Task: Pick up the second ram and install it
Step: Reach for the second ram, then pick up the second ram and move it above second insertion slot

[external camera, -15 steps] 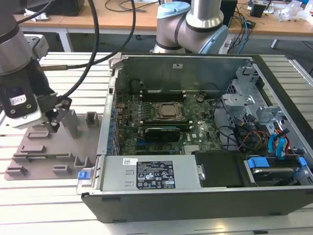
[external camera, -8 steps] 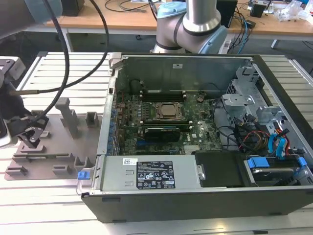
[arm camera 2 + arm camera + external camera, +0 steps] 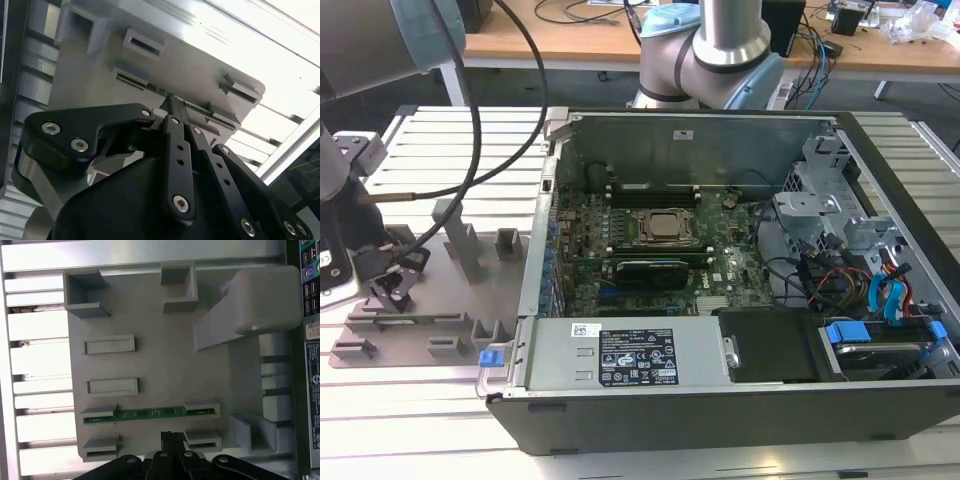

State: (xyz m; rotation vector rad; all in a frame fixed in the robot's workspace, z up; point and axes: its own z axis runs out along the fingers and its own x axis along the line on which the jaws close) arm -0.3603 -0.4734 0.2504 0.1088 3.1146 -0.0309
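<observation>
Where the grey fixture plate [image 3: 165,355] lies on the slatted tabletop [image 3: 420,430], to the exterior view's left of the open computer case [image 3: 720,400], the tool [image 3: 169,435] hangs low over the plate. In the first wrist view its two black fingers [image 3: 176,446] are pressed together at the tips and pinch nothing. The second wrist view shows the same tool [image 3: 172,102] narrowing to a single point above the plate.

The second ram [image 3: 150,413] sits on the fixture plate as a thin green strip, each end seated in a slotted grey bracket [image 3: 100,412]. The tool tips stand above the stick's mid-length, apart from it. They hover between the pair of brackets that hold it.

Inside the case, the motherboard [image 3: 650,250] lies flat with the processor socket [image 3: 666,228] near its middle, well apart from the tool.
</observation>
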